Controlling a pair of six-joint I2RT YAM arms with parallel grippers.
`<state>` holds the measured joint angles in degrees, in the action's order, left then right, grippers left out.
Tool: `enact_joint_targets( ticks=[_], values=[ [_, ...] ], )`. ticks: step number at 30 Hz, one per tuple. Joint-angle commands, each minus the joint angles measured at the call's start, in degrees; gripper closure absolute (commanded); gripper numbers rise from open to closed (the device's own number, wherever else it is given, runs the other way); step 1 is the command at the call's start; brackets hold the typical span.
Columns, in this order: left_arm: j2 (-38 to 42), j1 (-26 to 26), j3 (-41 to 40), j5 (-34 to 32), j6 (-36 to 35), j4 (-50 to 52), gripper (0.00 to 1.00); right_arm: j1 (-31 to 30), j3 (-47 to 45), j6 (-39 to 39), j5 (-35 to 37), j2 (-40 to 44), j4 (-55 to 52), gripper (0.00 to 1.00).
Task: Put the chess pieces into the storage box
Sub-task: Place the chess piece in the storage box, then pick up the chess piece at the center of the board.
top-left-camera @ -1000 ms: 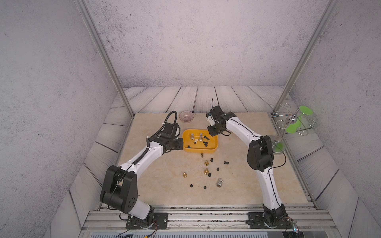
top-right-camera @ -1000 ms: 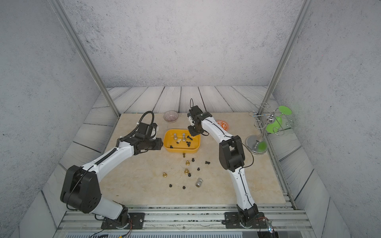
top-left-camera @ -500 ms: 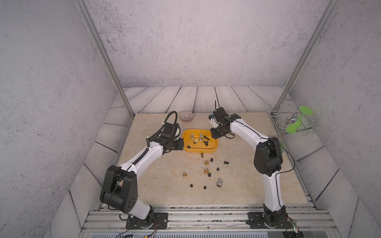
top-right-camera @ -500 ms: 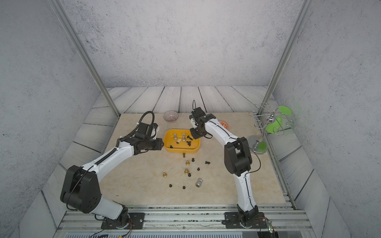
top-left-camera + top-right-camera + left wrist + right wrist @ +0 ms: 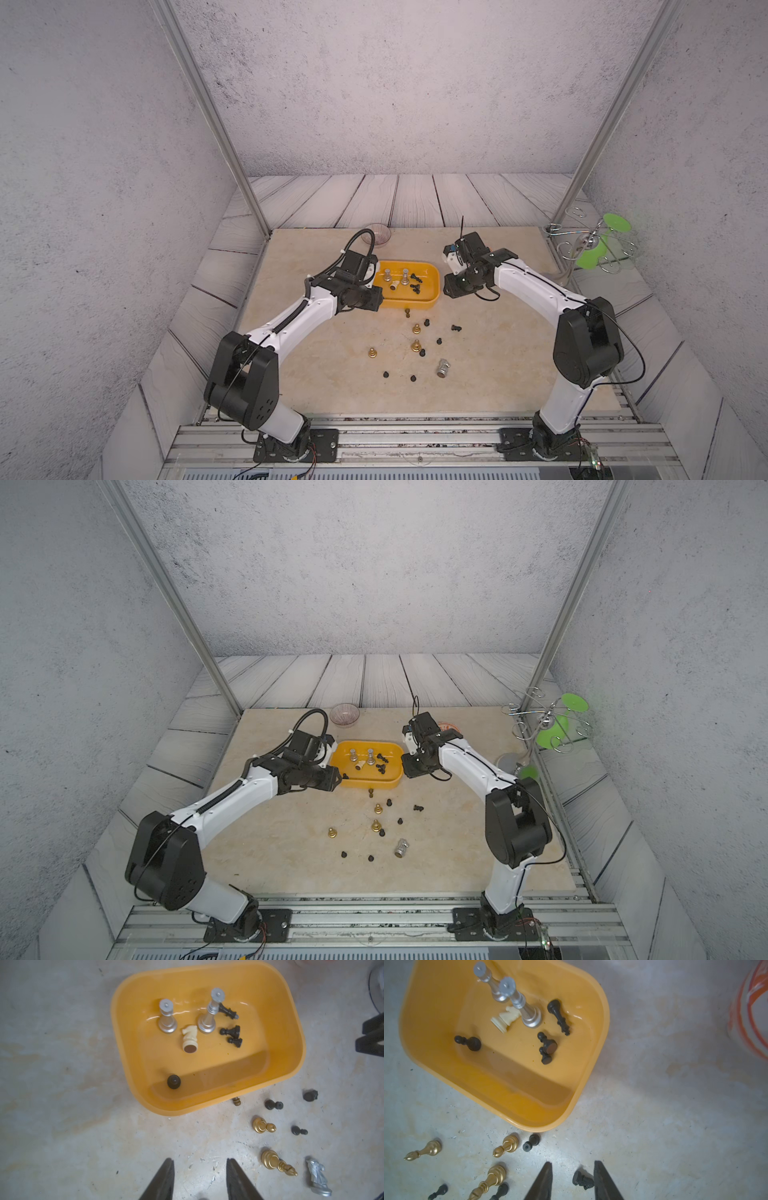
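My right fingers [image 5: 544, 1184] are spread apart and pinching nothing. They hang above the table [image 5: 675, 1105] with a small black piece [image 5: 582, 1180] showing in the gap between them. So my right gripper [image 5: 573, 1162] is empty, and it sits just off the short end of the storage box [image 5: 512, 1093]. That black piece lies on its side on the table, out past the box's front corner and clear of the wall. Its long axis runs roughly parallel to the box's long front wall, so it stretches across my gap from finger to finger. I think the fat base points toward the other loose pieces.

My read is that we're mid-job and lining up the next pickup. Seven chess pieces are in the box: two silver pieces [image 5: 206, 1025] standing upright, the cream knight [image 5: 189, 1039] flat beside them, and four black ones. Eleven or so sit on the table in front of the box's long wall. Next I'd need to drop straight down. I'd probably also twist the wrist a quarter turn so the pads close across the skinny body rather than end to end, or it could squirt out.

My left fingers [image 5: 164, 1180] are also spread with nothing between them, over bare table off the box's other front corner. The left gripper [image 5: 199, 1161] has gold pieces [image 5: 416, 329] near it. Those stand upright in both top views, so they look like easier grabs.
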<state>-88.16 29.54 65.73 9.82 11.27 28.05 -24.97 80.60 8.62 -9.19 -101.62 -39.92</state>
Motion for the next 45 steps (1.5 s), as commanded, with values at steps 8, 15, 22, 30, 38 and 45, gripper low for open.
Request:
enact_joint_targets(
  ticks=[8, 15, 22, 30, 38, 45],
  values=[
    [-7.28, 8.69, 5.54, -0.51, -6.37, 2.18, 0.55, 2.73, -11.93, 5.48, -1.45, 8.77, 4.93, 0.64],
    [-11.6, 11.04, 8.76, -0.33, -8.6, 3.29, 0.55, 4.05, -13.25, 5.88, -0.68, 10.0, 4.77, 0.65],
    [-15.55, 13.07, 11.05, -0.93, -10.45, 4.38, 0.55, 5.09, -13.53, 5.71, -0.65, 10.26, 4.41, 0.64],
    [-20.43, 14.93, 13.78, -1.39, -11.87, 5.96, 0.55, 5.39, -13.55, 5.53, -1.09, 10.04, 3.97, 0.64],
    [-23.52, 15.46, 15.36, -1.65, -12.23, 6.49, 0.57, 5.52, -13.75, 5.44, -1.18, 10.01, 3.89, 0.65],
    [-25.3, 15.72, 15.96, -1.38, -12.28, 6.31, 0.58, 5.8, -14.23, 5.53, -1.18, 10.02, 4.14, 0.64]
  ],
)
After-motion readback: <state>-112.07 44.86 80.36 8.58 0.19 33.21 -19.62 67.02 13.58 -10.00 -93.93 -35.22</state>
